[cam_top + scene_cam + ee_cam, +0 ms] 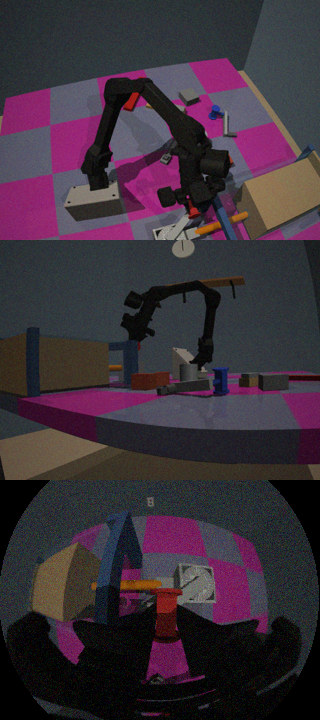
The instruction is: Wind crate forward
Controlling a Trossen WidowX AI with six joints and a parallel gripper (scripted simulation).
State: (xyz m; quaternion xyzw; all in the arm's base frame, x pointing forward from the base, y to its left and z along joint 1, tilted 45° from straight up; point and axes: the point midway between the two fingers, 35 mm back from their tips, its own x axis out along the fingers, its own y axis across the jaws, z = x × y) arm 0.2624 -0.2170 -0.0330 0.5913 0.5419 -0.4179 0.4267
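My gripper (190,202) (165,607) is shut on the red knob (193,213) (166,602) of the winch handle. The handle's pale arm (178,227) reaches from the knob across the winch (155,233) (212,600); its key is hidden. The tan crate (286,193) (74,361) (62,587) sits flat, behind the blue steel frame (224,219) (131,364) (107,600). A gap shows between the crate's front and the frame. The round orange handle of a tool lies through the frame between the crate and the winch.
A blue spool-shaped knob (214,112) (221,380) on a grey crank (225,124) (193,385), a grey block (188,96) (273,382), a red bar (132,101) and an orange-red block (143,381) lie on the bench. A grey-ended tool (165,158) lies right of the gripper.
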